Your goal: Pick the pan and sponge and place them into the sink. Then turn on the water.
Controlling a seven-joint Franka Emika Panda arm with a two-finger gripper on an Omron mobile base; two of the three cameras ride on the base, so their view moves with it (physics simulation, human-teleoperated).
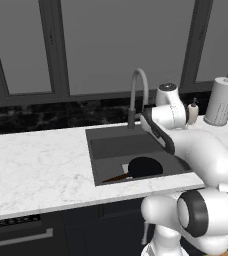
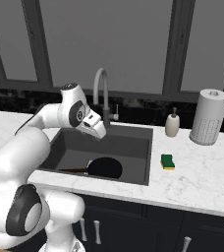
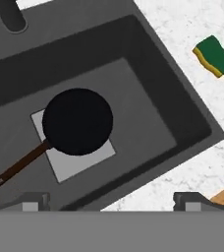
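Note:
The black pan [image 1: 145, 166] [image 2: 105, 168] [image 3: 77, 121] lies flat on the bottom of the dark grey sink [image 1: 111, 145] [image 2: 133, 142] [image 3: 148, 88]. It covers part of the lighter square, and its reddish-brown handle points toward the front left corner. The yellow and green sponge [image 2: 168, 161] [image 3: 215, 55] rests on the marble counter just right of the sink. My gripper [image 1: 167, 146] [image 2: 100, 131] [image 3: 114, 202] hangs above the basin, open and holding nothing. The grey gooseneck faucet [image 1: 137, 90] [image 2: 102, 93] [image 3: 8, 15] stands behind the sink, with no water running.
A soap dispenser [image 1: 192, 112] [image 2: 172, 123] and a paper towel roll [image 1: 222, 101] [image 2: 209, 116] stand at the back right of the counter. Dark windows line the wall behind. White marble stretches left of the sink.

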